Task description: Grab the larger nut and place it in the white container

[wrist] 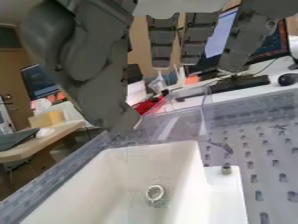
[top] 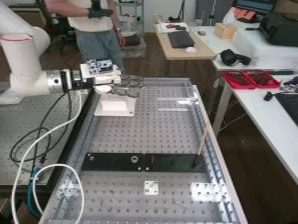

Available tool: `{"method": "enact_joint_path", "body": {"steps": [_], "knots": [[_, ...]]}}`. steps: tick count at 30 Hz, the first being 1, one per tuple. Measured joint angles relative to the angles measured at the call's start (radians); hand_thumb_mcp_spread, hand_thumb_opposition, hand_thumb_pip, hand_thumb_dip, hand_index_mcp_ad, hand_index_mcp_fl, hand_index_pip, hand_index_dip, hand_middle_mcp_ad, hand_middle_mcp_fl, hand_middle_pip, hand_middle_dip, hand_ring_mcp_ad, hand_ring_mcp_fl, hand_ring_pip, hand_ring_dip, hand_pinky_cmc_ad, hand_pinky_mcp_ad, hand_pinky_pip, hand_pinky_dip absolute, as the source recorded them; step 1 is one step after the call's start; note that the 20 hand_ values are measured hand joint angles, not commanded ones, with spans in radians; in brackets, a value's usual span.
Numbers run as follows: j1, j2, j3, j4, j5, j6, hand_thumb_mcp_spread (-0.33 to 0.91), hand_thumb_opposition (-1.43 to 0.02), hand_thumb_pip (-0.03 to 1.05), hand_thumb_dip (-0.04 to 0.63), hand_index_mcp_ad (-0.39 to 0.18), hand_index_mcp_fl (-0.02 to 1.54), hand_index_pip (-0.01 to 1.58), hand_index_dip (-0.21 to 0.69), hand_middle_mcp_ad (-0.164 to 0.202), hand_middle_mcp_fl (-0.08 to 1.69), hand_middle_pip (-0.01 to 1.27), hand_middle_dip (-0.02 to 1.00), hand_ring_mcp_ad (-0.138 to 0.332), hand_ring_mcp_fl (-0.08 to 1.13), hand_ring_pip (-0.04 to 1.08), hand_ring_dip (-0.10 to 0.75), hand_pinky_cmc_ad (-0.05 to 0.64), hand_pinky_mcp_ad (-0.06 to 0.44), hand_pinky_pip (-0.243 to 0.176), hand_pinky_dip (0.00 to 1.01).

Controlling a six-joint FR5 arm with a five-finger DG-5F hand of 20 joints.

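A: Lgst first: what's under the arm?
B: Perf. bench. White arm comes in from the left, w/ its hand over the container end.
A: Next size down?
B: Dark strip lies across the bench, well apart from the white container.
A: And the hand?
B: Above the container; fingers straight, thumb apart from them, nothing clamped.
A: Smallest: the nut?
B: On the container floor, approx. centre. There's also a round metal pc. on the strip.
A: So, status?
B: Placing looks done, if that's the larger nut. Left: prob. only backing the hand off.
A: What's unclear?
B: Size comparison: can't confirm from here that it's the larger one. Nut's outline is blurred, w/ faint see-through edges around it. Container's near end is cut off in the wrist view; the hand partly covers it from high up.
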Motion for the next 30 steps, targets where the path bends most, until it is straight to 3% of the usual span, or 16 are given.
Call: {"method": "enact_joint_path", "body": {"steps": [11, 19, 25, 30], "knots": [[-0.013, 0.026, -0.023, 0.018, 0.020, 0.010, 0.39, -0.95, 0.88, 0.316, -0.244, 0.02, 1.45, 0.131, 0.061, 0.00, 0.13, 0.24, 0.101, 0.00, 0.08, 0.134, 0.321, 0.264, -0.061, 0.26], [-0.109, 0.103, -0.002, 0.021, 0.037, -0.006, 0.36, -0.93, 0.80, 0.316, -0.244, 0.02, 1.42, 0.108, 0.061, 0.01, 0.13, 0.24, 0.101, 0.00, 0.08, 0.134, 0.323, 0.262, -0.061, 0.29], [-0.207, 0.141, 0.084, -0.049, 0.049, -0.043, 0.29, -0.85, 0.74, 0.279, -0.230, 0.02, 1.23, 0.056, 0.063, 0.01, 0.13, 0.24, 0.105, 0.00, 0.08, 0.131, 0.323, 0.265, -0.075, 0.40], [-0.251, 0.138, 0.153, -0.077, 0.085, -0.092, 0.20, -0.80, 0.68, 0.222, -0.190, 0.02, 0.89, 0.016, 0.059, 0.01, 0.13, 0.24, 0.112, 0.00, 0.08, 0.134, 0.328, 0.281, -0.073, 0.48]]}}
